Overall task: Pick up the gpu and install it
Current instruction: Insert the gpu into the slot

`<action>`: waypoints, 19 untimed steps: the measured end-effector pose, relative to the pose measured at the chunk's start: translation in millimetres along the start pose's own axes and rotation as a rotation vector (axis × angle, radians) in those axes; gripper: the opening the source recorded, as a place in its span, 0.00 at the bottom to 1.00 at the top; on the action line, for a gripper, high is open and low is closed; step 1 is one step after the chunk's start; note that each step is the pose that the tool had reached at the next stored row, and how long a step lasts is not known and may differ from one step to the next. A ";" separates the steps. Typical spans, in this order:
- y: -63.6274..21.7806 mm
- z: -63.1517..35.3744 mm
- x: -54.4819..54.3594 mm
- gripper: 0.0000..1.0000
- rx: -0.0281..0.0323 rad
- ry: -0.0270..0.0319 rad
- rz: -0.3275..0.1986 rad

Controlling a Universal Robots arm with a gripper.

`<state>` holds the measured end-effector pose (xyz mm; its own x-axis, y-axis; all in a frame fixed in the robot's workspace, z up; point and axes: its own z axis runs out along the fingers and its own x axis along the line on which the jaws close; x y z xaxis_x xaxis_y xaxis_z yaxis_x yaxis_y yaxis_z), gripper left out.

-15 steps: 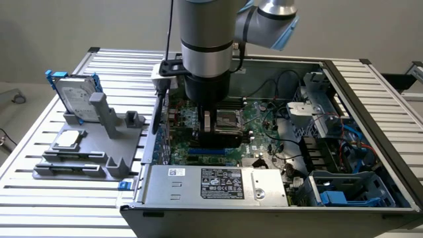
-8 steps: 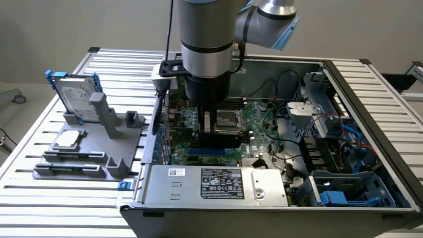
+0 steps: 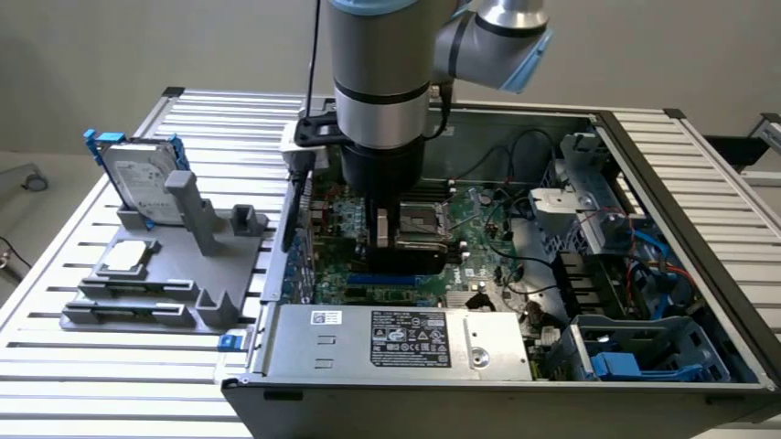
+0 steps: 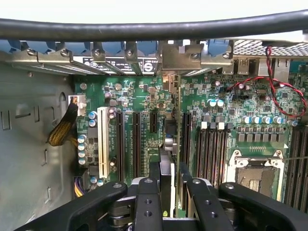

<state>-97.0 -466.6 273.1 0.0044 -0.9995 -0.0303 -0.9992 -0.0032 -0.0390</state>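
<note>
My gripper reaches down into the open computer case, low over the green motherboard. In the wrist view its two black fingers are shut on the gpu. The thin card is seen edge-on and stands upright between them. It runs along the motherboard among the long black expansion slots. Its silver end bracket is at the case's rear slot row. I cannot tell whether its lower edge sits in a slot.
A silver hard drive in a blue frame stands on a grey holder at the exterior view's left. Near the card are a white slot, memory slots, the CPU socket and red wires. The power supply lies along the case's near long side in the exterior view.
</note>
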 end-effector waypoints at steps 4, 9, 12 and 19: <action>0.0 1.6 0.0 0.26 0.0000 -0.0035 0.000; 0.1 3.1 0.4 0.26 -0.0003 -0.0074 0.001; 0.1 4.3 0.9 0.26 -0.0023 -0.0085 0.002; 0.3 7.1 1.8 0.26 -0.0066 -0.0120 0.003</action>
<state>-97.0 -468.2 265.9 0.0016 -0.9991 -0.0424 -0.9995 -0.0002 -0.0322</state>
